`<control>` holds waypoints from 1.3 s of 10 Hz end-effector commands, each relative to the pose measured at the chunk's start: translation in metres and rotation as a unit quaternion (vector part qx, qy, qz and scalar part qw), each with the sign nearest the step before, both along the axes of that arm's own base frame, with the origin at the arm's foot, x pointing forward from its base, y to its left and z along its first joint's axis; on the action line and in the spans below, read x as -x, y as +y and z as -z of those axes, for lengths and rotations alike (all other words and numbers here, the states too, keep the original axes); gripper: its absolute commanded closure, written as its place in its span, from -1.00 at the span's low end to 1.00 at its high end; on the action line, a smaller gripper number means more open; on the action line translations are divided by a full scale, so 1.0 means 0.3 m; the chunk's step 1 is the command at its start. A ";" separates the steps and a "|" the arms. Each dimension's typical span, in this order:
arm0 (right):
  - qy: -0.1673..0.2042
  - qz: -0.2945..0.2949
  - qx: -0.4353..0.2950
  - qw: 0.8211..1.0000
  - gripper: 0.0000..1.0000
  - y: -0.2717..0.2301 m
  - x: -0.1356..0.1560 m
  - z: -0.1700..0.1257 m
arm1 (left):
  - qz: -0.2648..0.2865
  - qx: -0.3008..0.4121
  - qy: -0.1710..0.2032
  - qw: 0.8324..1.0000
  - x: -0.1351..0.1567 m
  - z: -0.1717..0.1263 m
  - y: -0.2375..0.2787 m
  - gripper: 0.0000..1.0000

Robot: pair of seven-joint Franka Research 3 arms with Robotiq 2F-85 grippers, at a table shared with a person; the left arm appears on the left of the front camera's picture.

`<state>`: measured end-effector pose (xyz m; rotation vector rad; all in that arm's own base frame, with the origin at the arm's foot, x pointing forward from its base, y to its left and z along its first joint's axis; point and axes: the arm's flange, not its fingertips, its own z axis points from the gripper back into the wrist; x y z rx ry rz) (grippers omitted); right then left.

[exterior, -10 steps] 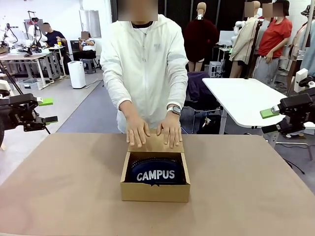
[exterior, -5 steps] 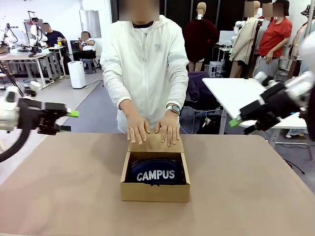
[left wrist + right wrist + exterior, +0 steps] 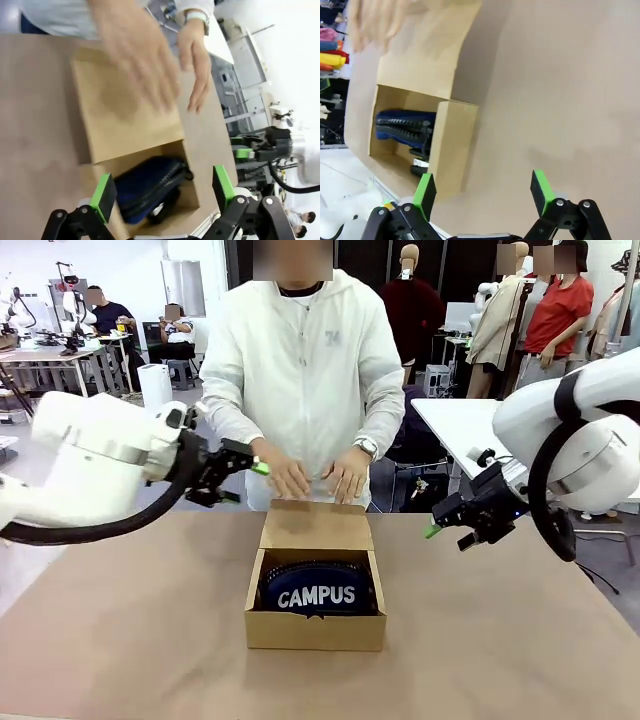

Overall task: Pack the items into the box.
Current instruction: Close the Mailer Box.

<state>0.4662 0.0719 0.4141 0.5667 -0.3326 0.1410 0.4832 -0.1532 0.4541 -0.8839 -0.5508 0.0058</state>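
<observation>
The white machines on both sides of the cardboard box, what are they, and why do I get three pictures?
Those are two robot arms. Each ends in a gripper with two green-tipped fingers: the left gripper and the right gripper. Both are open and hold nothing. The wide picture comes from a camera between the arms, facing the person across the table. The other two come from cameras on each wrist, looking along the fingers. On the table stands a cardboard box with its flap folded back and a navy pouch marked CAMPUS inside. The person's hands are held above the flap.
</observation>
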 end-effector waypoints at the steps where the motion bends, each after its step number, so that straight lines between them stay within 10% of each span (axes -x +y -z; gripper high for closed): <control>1: -0.019 -0.015 0.004 1.000 -1.00 -0.013 0.049 -0.105 | 0.002 -0.012 -0.020 1.000 0.117 0.011 0.226 -1.00; 7: -0.025 -0.015 -0.003 1.000 -1.00 -0.018 0.044 -0.117 | -0.004 -0.010 -0.019 1.000 0.123 0.013 0.247 -1.00; 9: -0.036 -0.035 -0.088 0.995 -1.00 0.053 -0.124 -0.014 | 0.058 0.005 0.095 0.994 0.003 0.070 0.193 -1.00; 12: 0.009 0.039 -0.114 0.993 -1.00 0.123 -0.320 0.183 | 0.048 0.091 0.148 0.984 -0.072 0.114 0.280 -1.00; 13: -0.001 0.067 -0.136 0.988 -1.00 0.138 -0.348 0.241 | 0.013 0.098 0.156 0.983 -0.320 0.061 -0.911 -1.00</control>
